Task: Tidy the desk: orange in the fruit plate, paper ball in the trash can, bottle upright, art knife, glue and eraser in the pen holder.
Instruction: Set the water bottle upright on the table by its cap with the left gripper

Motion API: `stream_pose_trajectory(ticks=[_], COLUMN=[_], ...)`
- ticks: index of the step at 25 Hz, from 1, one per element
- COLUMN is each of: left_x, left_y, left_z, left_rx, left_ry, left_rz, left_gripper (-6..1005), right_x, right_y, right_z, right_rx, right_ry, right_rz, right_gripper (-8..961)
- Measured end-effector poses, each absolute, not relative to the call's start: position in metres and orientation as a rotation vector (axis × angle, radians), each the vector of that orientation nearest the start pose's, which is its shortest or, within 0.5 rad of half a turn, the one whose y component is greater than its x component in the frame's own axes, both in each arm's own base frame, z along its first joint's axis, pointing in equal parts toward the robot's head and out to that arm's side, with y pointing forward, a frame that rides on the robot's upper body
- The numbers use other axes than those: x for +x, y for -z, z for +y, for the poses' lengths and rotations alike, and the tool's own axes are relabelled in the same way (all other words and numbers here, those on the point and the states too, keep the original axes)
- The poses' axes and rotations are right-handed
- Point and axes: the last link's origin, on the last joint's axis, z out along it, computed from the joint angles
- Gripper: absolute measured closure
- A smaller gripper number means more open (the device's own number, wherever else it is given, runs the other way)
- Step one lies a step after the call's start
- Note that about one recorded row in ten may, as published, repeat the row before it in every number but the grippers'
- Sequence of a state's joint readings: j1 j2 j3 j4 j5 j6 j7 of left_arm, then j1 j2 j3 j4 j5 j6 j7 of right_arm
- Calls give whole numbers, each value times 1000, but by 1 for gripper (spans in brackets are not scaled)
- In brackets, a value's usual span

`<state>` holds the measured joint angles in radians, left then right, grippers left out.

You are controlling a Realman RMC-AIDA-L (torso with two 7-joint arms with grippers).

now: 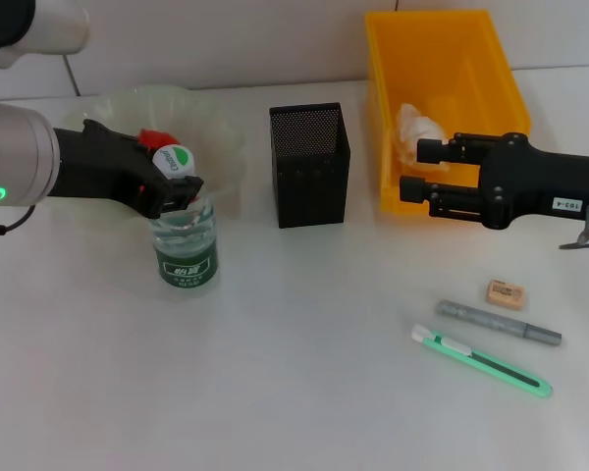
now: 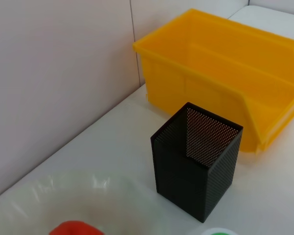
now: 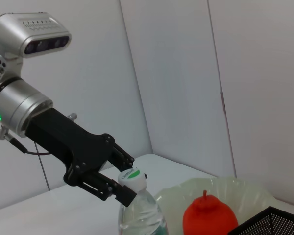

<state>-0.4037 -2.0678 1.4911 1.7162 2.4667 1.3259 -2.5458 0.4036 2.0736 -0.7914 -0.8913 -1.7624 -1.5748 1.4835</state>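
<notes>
Bottle point(image 1: 187, 245) upright, cap up; left hand point(image 1: 177, 189) clamped on neck; right hand point(image 1: 420, 169) unclear.

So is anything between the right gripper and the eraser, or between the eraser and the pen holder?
Nothing visible. The right gripper hangs over the yellow bin; bare table separates it from the eraser, and the eraser from the pen holder.

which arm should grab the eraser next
Right. The eraser lies on the robot's right side, just in front of the right claw, which hangs over the yellow bin. The left claw is at the bottle, far across.
</notes>
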Motion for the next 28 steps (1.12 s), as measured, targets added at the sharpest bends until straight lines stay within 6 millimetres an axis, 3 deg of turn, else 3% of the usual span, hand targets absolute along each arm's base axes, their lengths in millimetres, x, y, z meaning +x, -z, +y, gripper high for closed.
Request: stream_pose_trajectory(ticks=[28], left_x=[-130], left_y=[-29], left_z=[340], left_rx=[-2517], left_ry=[-71], left_rz=[-573], left_gripper=[558], right_x=[252], right_y=[-43], right_z=[327], right_rx=[-2588], right_ry=[-820], right_rz=[560], right_gripper=[318])
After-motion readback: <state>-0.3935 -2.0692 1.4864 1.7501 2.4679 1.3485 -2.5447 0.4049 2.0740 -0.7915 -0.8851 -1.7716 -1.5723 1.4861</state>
